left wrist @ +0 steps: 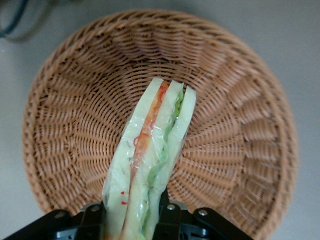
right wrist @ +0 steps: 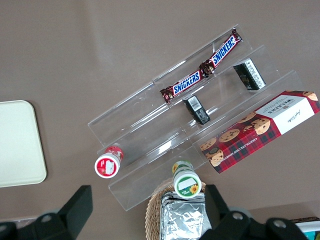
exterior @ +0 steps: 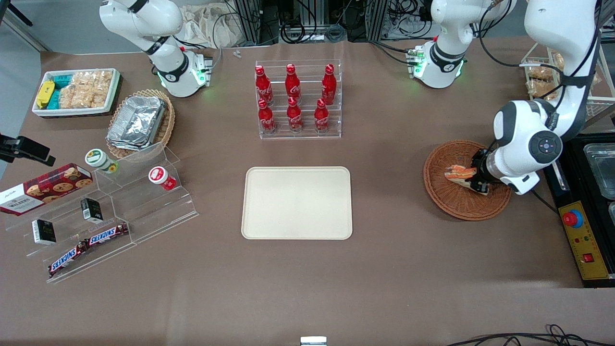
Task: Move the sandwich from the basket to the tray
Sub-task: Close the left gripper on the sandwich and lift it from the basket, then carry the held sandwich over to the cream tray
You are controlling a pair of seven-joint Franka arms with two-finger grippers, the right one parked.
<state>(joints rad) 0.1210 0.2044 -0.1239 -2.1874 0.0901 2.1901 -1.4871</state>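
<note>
Sandwich gripped, not yet carried to the tray.

The pincer (left wrist: 131, 220) is clenched on the wrapped sandwich (left wrist: 150, 165), which sits over the middle of the reddish-brown wicker basket (left wrist: 240, 125); whether it has cleared the weave I cannot tell. The grasp looks done. Left: lift out, carry toward the parked arm's end, and set it on the bare cream tray (exterior: 297, 203).

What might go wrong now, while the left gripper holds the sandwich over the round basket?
1. The gripper pinches only one end of the sandwich; its fingers press on slippery clear wrap, so it may slip out.
2. The soft bread may be squashed by the grip.
3. The sandwich hangs just above the basket, so moving sideways toward the tray too early may catch the rim.
</note>
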